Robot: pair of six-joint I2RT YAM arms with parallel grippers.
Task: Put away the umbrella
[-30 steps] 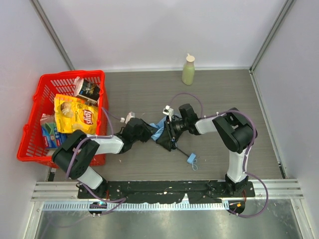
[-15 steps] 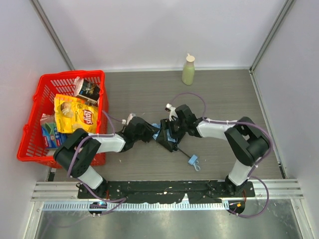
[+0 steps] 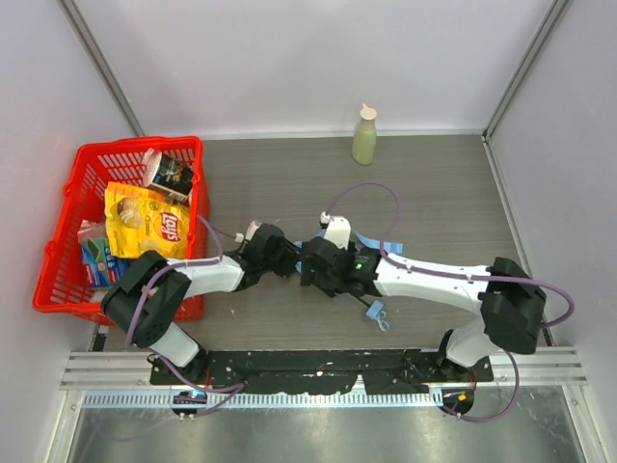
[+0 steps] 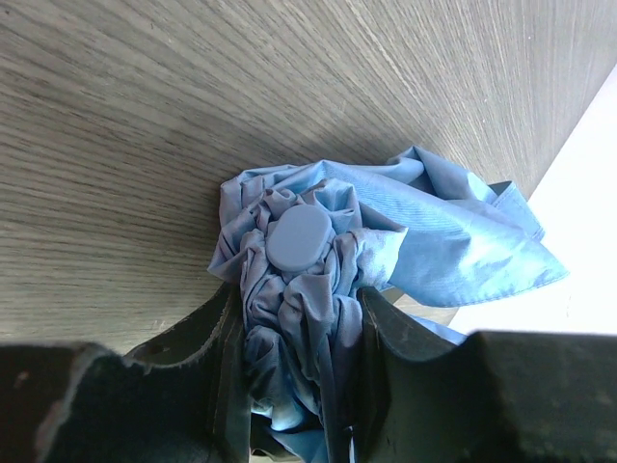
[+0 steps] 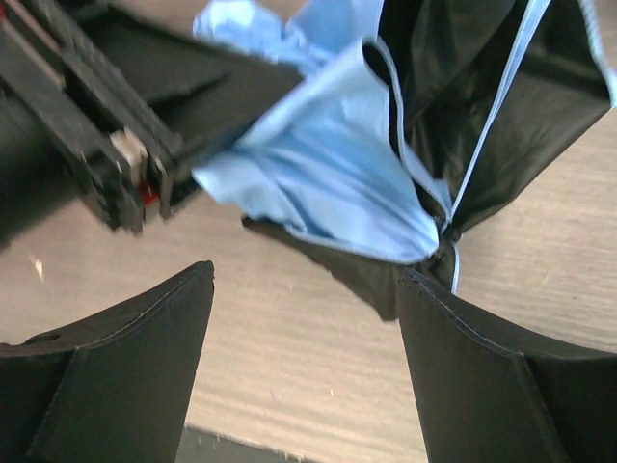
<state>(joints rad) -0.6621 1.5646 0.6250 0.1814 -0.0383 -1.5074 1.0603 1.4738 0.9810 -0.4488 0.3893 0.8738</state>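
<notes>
Umbrella [image 4: 318, 280]: 1, clamped in left tool [image 4: 294, 328] | right tool [image 5: 304, 318]: apart | basket [image 3: 120, 145]: 1 | bottle [image 3: 364, 135]: 1

**Q:** so where's everything sitting?
**A:** umbrella [image 4: 299, 241] mid-table, between my left gripper [image 3: 289, 258] and right gripper [image 3: 310, 265]. Basket [image 3: 135, 144] off left, bottle [image 3: 364, 140] behind, by the back wall.

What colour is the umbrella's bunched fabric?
Sky blue. The umbrella shows best in the left wrist view.
</notes>
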